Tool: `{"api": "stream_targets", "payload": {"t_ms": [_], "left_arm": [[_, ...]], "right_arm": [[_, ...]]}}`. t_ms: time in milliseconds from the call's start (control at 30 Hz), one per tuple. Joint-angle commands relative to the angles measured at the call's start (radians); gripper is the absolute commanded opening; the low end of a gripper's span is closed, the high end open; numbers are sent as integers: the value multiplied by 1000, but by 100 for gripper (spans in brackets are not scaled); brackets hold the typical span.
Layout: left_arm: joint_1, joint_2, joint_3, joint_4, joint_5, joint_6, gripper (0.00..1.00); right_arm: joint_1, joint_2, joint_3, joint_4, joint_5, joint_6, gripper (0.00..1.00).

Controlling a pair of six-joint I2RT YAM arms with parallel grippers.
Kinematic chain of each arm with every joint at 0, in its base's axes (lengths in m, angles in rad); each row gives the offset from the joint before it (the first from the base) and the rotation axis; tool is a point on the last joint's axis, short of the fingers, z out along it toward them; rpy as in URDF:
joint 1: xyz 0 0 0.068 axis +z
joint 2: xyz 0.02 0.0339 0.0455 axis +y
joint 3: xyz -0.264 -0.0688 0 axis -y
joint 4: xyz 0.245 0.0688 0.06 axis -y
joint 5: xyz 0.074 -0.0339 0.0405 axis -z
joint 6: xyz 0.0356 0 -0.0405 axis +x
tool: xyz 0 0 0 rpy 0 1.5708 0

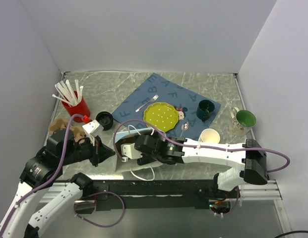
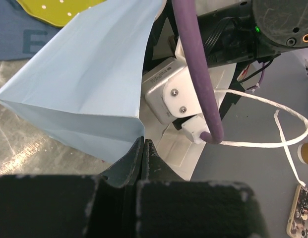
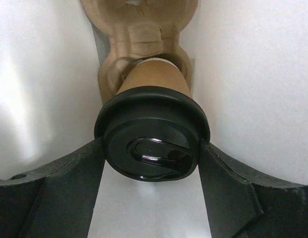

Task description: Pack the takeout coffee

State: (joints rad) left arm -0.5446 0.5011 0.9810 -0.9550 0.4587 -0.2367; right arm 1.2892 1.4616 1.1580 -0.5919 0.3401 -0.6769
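Observation:
The takeout coffee [image 3: 151, 144], a tan paper cup with a black lid, fills the right wrist view. My right gripper [image 3: 151, 166] is shut on it, one finger [image 3: 69, 178] pressed against each side of the lid. The cup's base sits in a well of a brown cardboard carrier [image 3: 139, 29] inside a bag with pale walls [image 3: 39, 99]. From above, the right gripper [image 1: 128, 150] reaches into the mouth of the light-blue paper bag [image 1: 125, 132]. My left gripper [image 2: 143, 144] is shut on the bag's [image 2: 89, 74] rim corner. In the top view the left gripper [image 1: 110, 152] sits at the bag's left.
A red cup of white straws [image 1: 77, 104], a loose black lid [image 1: 104, 119] and cardboard carriers [image 1: 58, 126] stand at the left. On the blue placemat [image 1: 154, 89] are a yellow plate [image 1: 161, 116], a fork [image 1: 146, 103] and a dark mug [image 1: 206, 110]. Paper cups [image 1: 210, 136] and a green-lined mug [image 1: 243, 120] stand to the right.

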Motion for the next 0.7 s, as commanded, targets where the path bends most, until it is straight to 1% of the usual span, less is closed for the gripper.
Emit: {"api": "stream_targets", "payload": {"t_ms": [0,167,333,500,667], "left_arm": [[0,-10,10,59,38,36,1],[0,-9,5,61,54,39,1],[0,-1,1,64,67,46,1],[0,10,4,65,93,59,1],[0,7,2,81,141,96,1]], "right_arm": [[-8,-58,14,-11,4,-50,22],[-10,-92,-44,43,-56,-102,22],[-21,-84,-69,44,-110,-115,22],[-24,-70,-80,46,-115,-124,22],[-24,-52,-81,67,-73,-131,21]]}}
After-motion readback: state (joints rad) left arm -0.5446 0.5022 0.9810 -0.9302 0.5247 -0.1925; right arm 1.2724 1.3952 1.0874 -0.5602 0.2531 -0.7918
